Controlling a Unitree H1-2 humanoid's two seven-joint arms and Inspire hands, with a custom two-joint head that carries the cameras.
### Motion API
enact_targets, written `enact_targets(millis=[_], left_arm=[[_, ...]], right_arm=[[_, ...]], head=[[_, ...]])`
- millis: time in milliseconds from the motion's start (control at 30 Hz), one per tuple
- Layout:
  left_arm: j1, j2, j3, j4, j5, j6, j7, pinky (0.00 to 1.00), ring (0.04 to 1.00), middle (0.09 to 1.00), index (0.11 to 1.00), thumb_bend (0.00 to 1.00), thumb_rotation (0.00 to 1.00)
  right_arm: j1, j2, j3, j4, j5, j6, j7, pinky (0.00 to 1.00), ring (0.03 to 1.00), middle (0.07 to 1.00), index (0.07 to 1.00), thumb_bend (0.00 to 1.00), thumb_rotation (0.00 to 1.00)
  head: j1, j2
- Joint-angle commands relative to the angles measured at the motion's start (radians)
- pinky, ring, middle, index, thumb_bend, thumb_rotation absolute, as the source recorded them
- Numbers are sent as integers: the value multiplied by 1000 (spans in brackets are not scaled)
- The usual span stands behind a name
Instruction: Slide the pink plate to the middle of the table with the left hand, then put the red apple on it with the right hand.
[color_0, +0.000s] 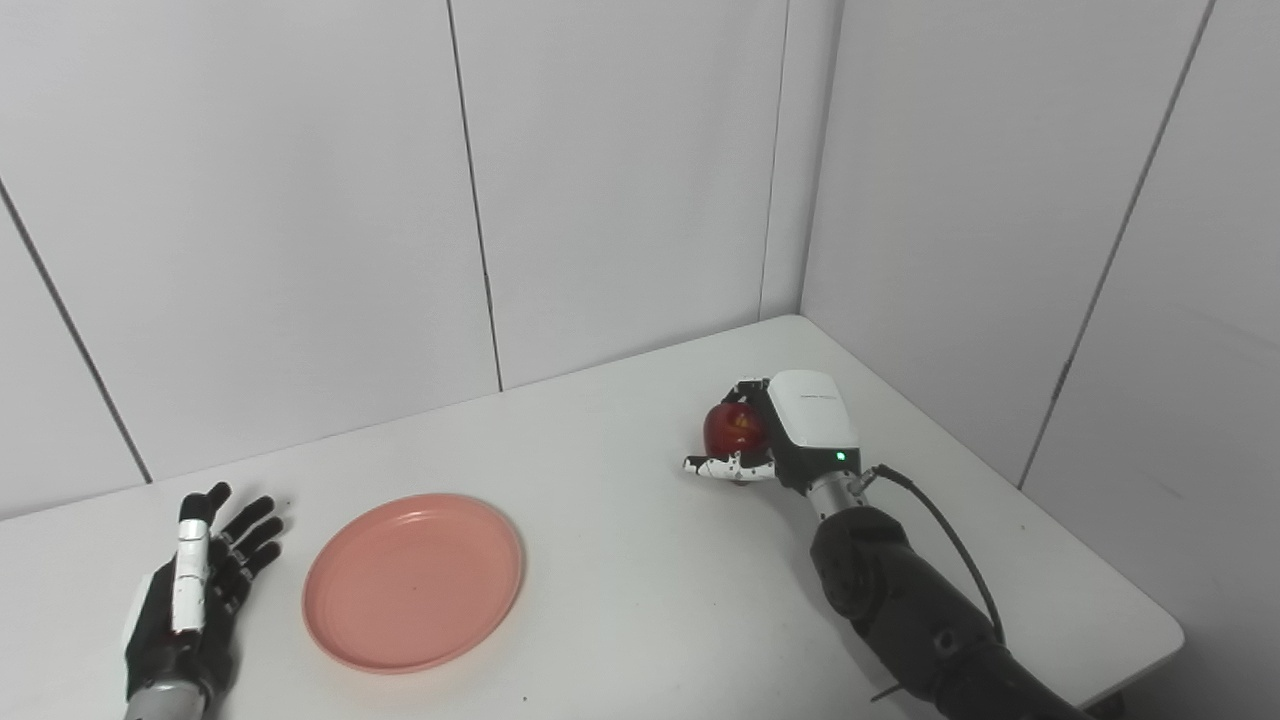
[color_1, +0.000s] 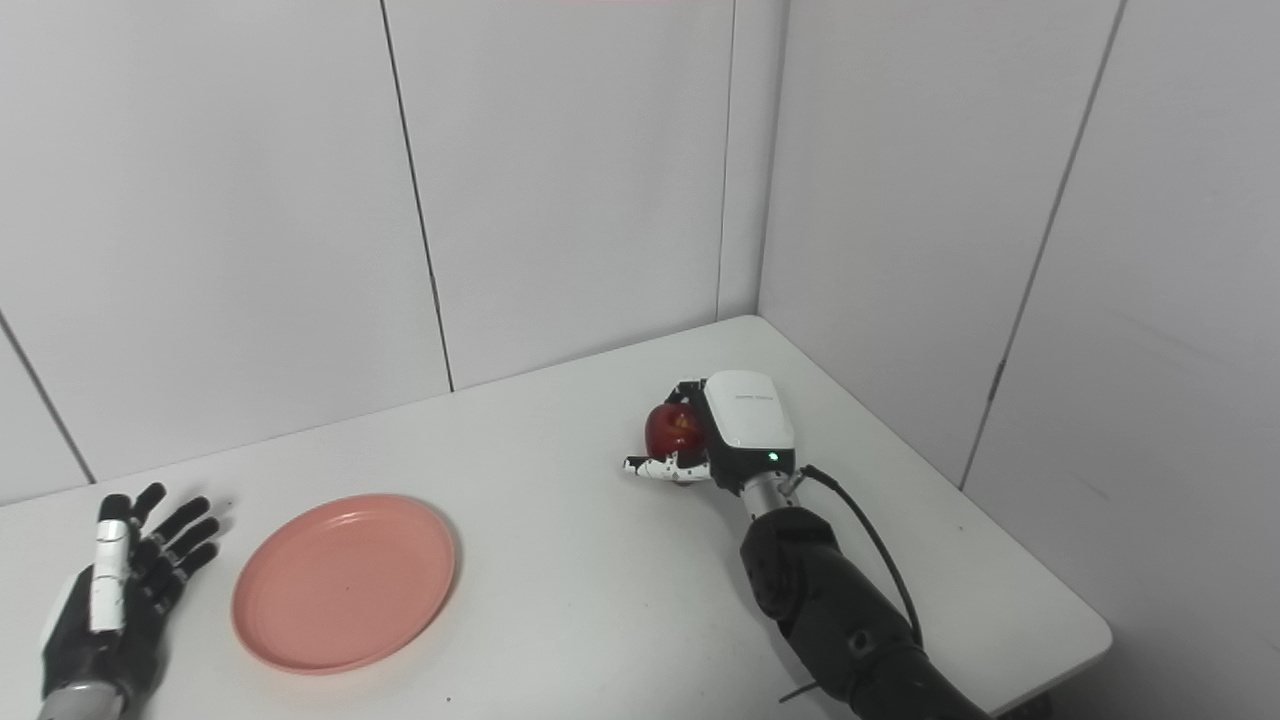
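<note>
The pink plate (color_0: 414, 580) lies flat on the white table (color_0: 620, 560), left of the middle and near the front edge. My left hand (color_0: 195, 590) rests just left of the plate, fingers spread and open, a small gap away from the rim. The red apple (color_0: 732, 428) sits toward the back right of the table. My right hand (color_0: 780, 430) is wrapped around its right side, fingers over the top and thumb under the front, shut on it. Whether the apple still touches the table is unclear.
White wall panels close in the table at the back and on the right, meeting in a corner (color_0: 795, 310) behind the apple. A black cable (color_0: 950, 545) loops from the right wrist along the forearm. The table's right edge (color_0: 1150, 610) is near the right elbow.
</note>
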Motion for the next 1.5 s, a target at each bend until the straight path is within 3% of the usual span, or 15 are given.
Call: enact_targets(millis=[0,400,533,667,833,1100,1467], left_arm=[[-3,6,-3,4,2,46,1,850,823,830,925,774,904],[-3,5,-4,1,10,46,12,814,814,822,919,778,901],[6,2,-9,-19,16,51,14,809,821,816,914,775,907],[13,-4,-13,-37,14,62,14,817,810,812,911,782,905],[17,-18,-18,-48,20,68,25,813,806,809,908,784,898],[34,-49,-28,-96,37,105,54,780,796,800,897,786,887],[46,-78,-28,-114,51,126,101,787,787,788,882,776,886]], right_arm=[[-61,-24,-7,-22,5,-40,-38,73,118,186,285,508,415],[-65,-30,-5,-72,5,-35,-18,79,124,192,282,529,456],[-63,-40,-9,-135,16,-21,32,79,125,192,276,519,468],[-62,-43,-23,-229,32,45,135,82,130,199,273,507,484],[-69,-49,-45,-302,36,72,212,80,129,196,258,509,473],[-85,-60,-54,-316,26,59,244,98,149,225,280,535,516],[-104,-56,-54,-313,39,51,268,93,144,220,299,516,511]], head=[[1,0],[14,5],[26,12],[39,18],[96,28],[170,40],[211,40]])
